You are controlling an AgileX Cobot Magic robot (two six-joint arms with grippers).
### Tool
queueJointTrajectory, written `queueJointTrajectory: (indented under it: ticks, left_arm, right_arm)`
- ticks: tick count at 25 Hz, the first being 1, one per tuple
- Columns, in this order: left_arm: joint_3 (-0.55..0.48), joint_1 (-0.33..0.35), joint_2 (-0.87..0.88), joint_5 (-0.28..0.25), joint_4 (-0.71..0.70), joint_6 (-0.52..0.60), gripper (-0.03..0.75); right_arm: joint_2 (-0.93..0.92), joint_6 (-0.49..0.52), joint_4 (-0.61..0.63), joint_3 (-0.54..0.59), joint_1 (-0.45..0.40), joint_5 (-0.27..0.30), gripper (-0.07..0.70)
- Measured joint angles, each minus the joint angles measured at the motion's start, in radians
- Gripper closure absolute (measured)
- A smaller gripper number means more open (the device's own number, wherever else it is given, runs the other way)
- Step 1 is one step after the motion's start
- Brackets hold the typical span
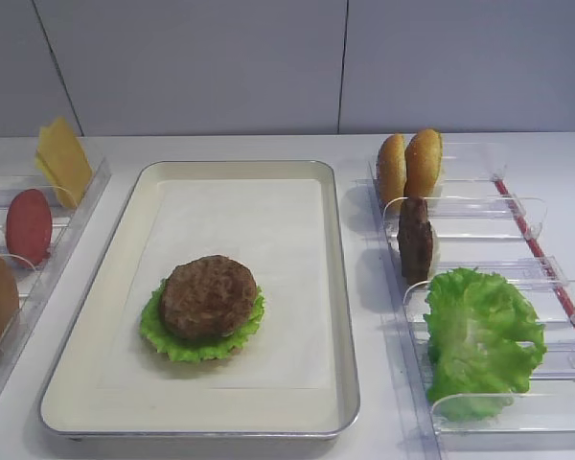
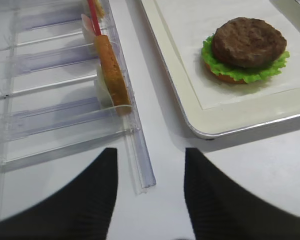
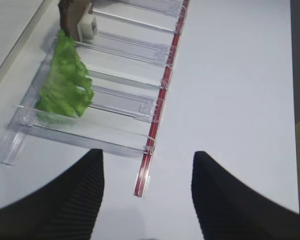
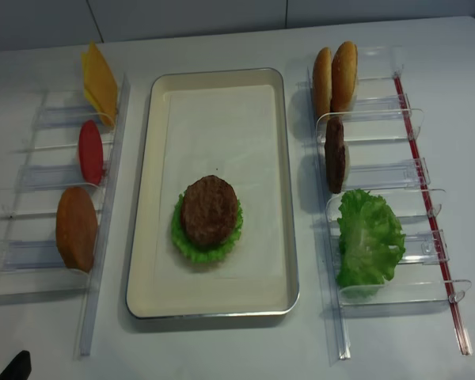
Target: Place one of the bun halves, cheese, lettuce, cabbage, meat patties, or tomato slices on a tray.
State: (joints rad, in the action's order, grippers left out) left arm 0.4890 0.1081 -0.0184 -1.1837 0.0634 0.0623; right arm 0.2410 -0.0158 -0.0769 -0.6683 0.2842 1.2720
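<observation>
One grainy round patty (image 1: 209, 296) tops frilly lettuce (image 1: 177, 344) on the rimmed tray (image 1: 336, 331).

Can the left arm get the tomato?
Probably yes. The left gripper is open and empty, and the tomato stands upright in the left rack with nothing covering it from above.

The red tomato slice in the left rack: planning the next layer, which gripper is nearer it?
Left. The left gripper hovers by that rack, which holds the tomato slice; the right gripper is across the tray.
</observation>
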Motion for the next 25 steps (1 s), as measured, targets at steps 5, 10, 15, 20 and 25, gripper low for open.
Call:
queueJointTrajectory:
  ticks: [5, 10, 15, 20, 25]
  left_arm:
    - [0.000, 0.000, 0.000, 0.000, 0.000, 0.000, 0.422]
    - [0.000, 0.000, 0.000, 0.000, 0.000, 0.000, 0.422]
    - [0.000, 0.000, 0.000, 0.000, 0.000, 0.000, 0.422]
    - [0.000, 0.000, 0.000, 0.000, 0.000, 0.000, 0.422]
    - [0.000, 0.000, 0.000, 0.000, 0.000, 0.000, 0.422]
  right_arm:
    - [-0.121, 0.006, 0.019, 0.101, -0.136, -0.004, 0.215]
    - [-0.203, 0.073, 0.077, 0.131, -0.238, -0.032, 0.215]
    - [-0.256, 0.148, 0.159, 0.162, -0.297, -0.063, 0.215]
    - [-0.257, 0.159, 0.174, 0.173, -0.301, -0.104, 0.215]
    - [-0.257, 0.163, 0.181, 0.195, -0.303, -0.134, 0.215]
